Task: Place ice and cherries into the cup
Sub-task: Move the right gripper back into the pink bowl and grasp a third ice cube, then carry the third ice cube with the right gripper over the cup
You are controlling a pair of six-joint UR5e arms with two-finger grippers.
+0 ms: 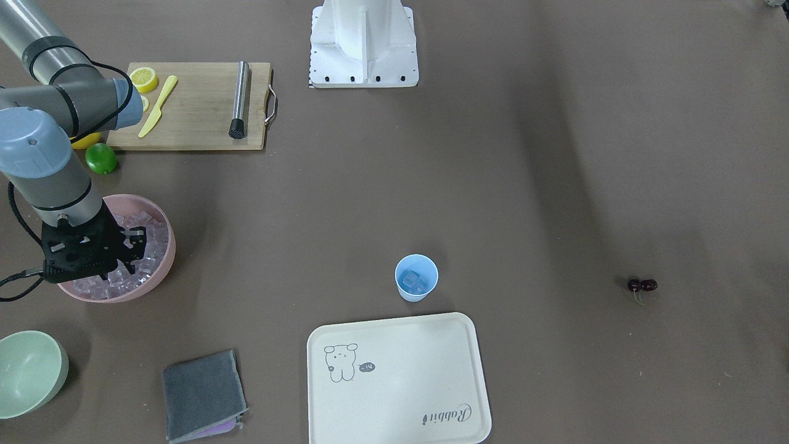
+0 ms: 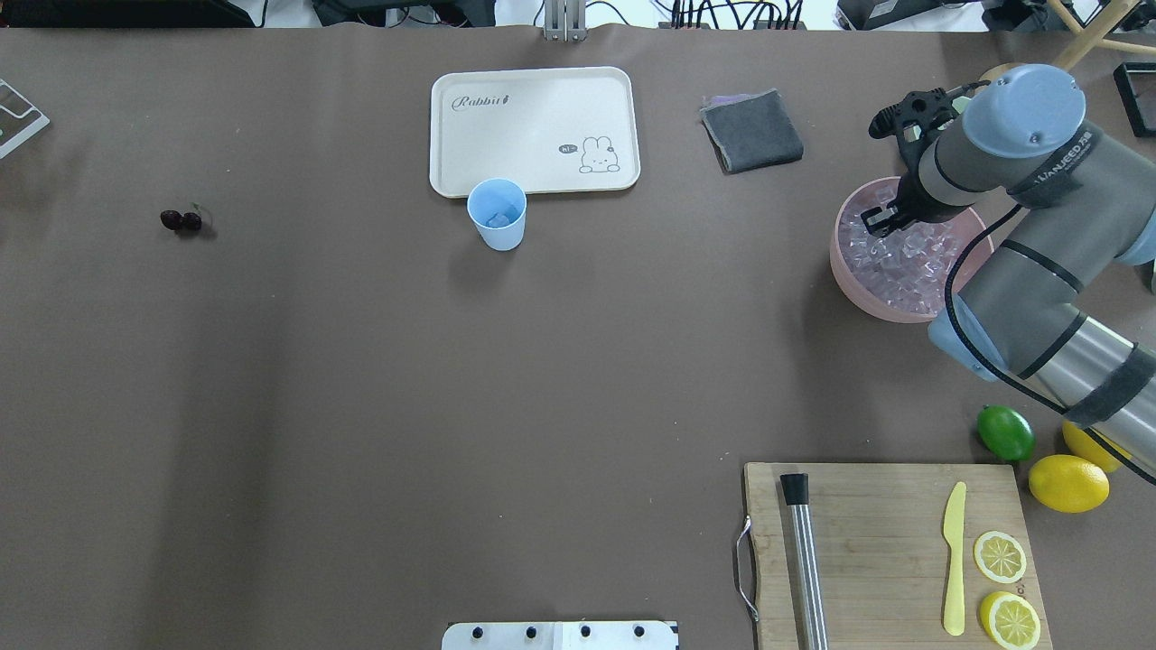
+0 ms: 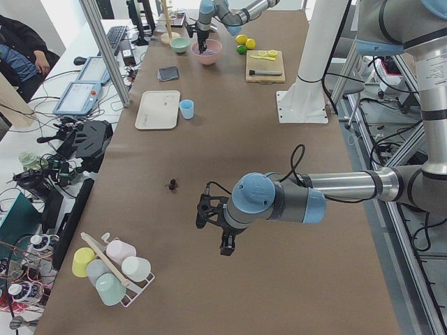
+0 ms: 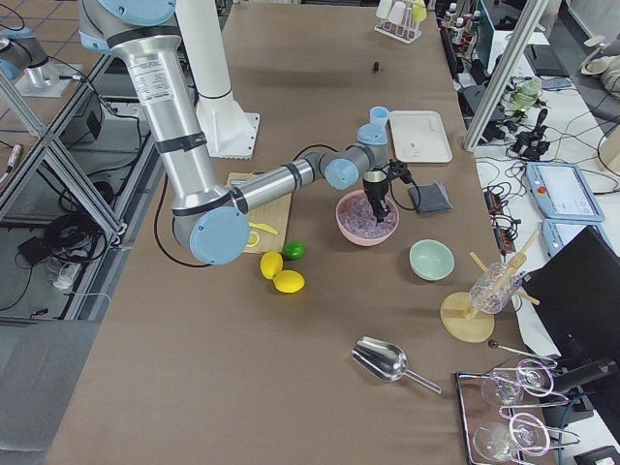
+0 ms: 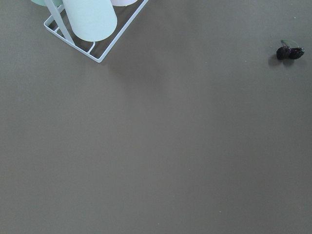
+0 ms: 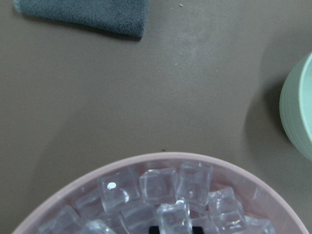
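On the brown table, the right gripper has its jaws closed on an ice cube in the pink bowl. The left gripper is open and empty.

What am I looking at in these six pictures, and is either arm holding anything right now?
Two jointed robot arms work at a brown table, each ending in a two-finger pincer. Four pictures come from fixed cameras: one facing the robot, one over its shoulders, and one at each end of the table. The last two come from cameras on the wrists.

The right pincer is down in the pink bowl of ice; it has most likely closed on a cube. The left pincer hovers over bare table not far from the cherries, and it is open and empty.

The blue cup beside the tray already holds some ice. Also there: a grey cloth, a cutting board with lemon slices, a lime and a green bowl.
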